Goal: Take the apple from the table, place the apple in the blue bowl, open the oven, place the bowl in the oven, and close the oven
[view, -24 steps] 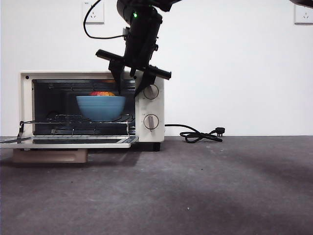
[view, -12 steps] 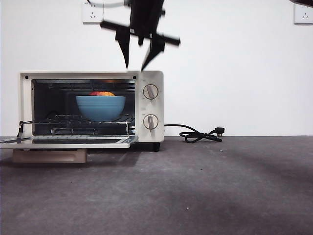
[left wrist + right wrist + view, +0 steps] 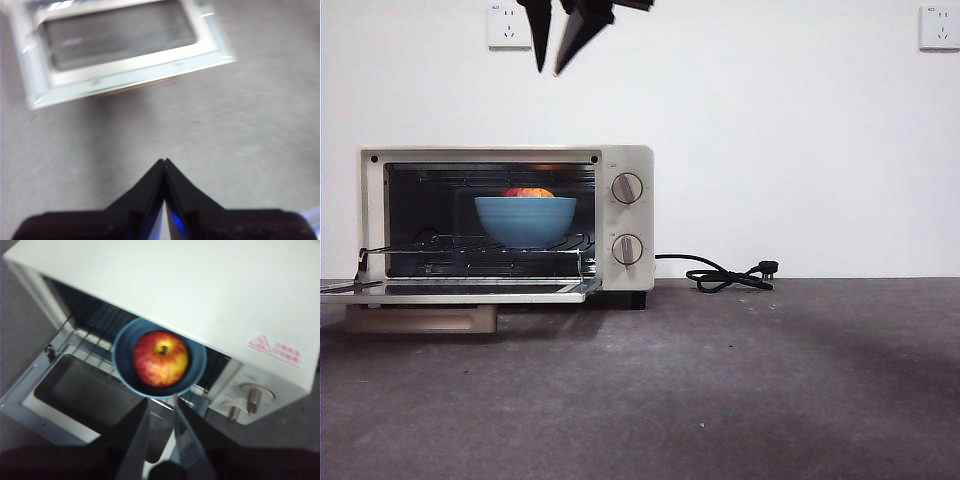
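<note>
The apple (image 3: 160, 357) sits in the blue bowl (image 3: 525, 220) on the rack of the open oven (image 3: 630, 160). Right pincer (image 3: 558, 55) hangs above, slightly spread, empty. Left pincer (image 3: 164, 162) is pressed together.

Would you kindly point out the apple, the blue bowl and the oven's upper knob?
apple (image 3: 160, 357): right wrist view, on its red top beside the stem.
blue bowl (image 3: 525, 220): front view, on its outer wall.
upper knob (image 3: 627, 188): front view, on its face.

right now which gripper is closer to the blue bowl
Right. The right gripper hangs above the oven, over the blue bowl; the left gripper is above the table in front of the open door, farther out.
</note>
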`<control>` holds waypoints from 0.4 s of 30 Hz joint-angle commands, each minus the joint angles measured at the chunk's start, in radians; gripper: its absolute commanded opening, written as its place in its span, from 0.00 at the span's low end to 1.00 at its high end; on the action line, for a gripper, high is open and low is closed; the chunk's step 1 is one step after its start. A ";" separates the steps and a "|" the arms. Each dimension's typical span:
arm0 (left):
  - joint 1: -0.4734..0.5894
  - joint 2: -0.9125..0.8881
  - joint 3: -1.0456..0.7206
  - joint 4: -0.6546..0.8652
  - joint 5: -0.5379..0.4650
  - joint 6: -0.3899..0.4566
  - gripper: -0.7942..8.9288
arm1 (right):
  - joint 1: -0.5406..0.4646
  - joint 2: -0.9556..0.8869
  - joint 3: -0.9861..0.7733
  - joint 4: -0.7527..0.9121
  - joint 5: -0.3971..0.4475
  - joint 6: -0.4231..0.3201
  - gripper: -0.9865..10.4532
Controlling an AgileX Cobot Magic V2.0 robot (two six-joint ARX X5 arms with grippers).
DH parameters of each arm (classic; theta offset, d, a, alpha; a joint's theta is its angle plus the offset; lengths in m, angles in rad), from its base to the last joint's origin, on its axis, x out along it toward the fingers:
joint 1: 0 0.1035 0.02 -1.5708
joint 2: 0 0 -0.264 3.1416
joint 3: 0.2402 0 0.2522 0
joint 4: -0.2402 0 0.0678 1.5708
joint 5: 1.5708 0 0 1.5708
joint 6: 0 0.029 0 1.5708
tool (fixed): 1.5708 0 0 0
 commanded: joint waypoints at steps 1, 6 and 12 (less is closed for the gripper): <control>0.069 0.042 -0.029 0.026 0.045 0.021 0.07 | 0.026 -0.058 0.079 -0.027 0.009 -0.072 0.13; 0.185 0.134 -0.085 0.141 0.225 -0.005 0.07 | 0.084 -0.134 0.075 -0.028 0.018 -0.131 0.13; 0.275 0.265 -0.128 0.204 0.246 -0.010 0.07 | 0.151 -0.231 0.073 -0.028 0.074 -0.163 0.13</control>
